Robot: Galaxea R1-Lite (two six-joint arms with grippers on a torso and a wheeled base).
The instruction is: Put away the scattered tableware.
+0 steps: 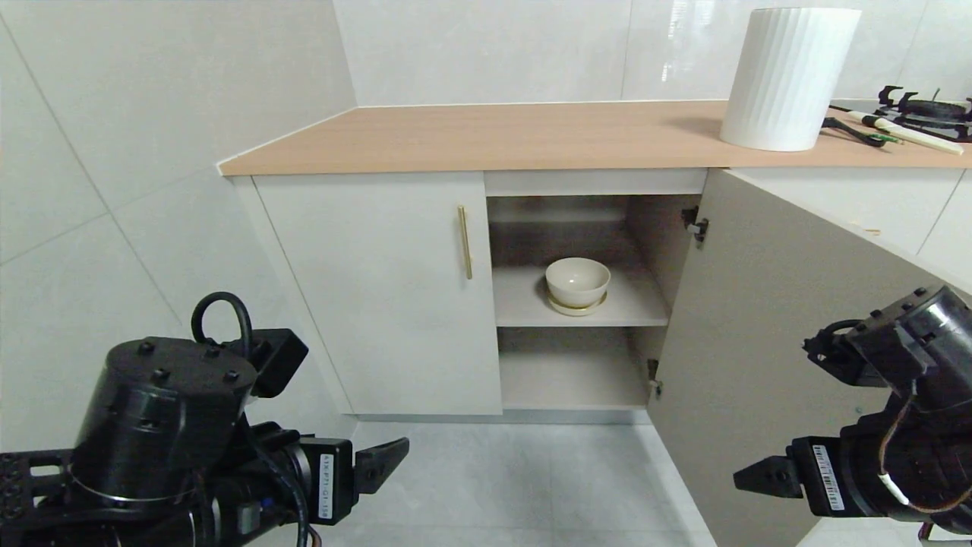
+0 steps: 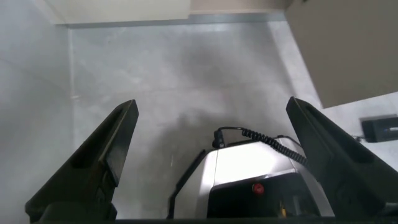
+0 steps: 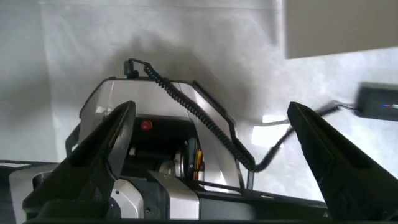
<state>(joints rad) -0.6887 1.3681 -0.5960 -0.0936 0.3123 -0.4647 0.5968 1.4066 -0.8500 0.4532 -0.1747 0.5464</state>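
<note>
Kitchen cabinet, stowing looks nearly done | bowl (image 1: 577, 280) sits on a small plate (image 1: 577, 307) on the middle shelf (image 1: 642, 304), cabinet door (image 1: 759, 342) swung open | left gripper (image 2: 211, 104) and right gripper (image 3: 211, 107) hang low, jaws spread, empty | next, likely: push door shut.

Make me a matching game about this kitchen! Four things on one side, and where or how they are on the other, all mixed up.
1 bowl
2 tall white ribbed container
3 left cabinet door
4 right cabinet door

a shut
b on the countertop
c swung open
d on the cabinet shelf

Pairs: 1-d, 2-b, 3-a, 4-c.
</note>
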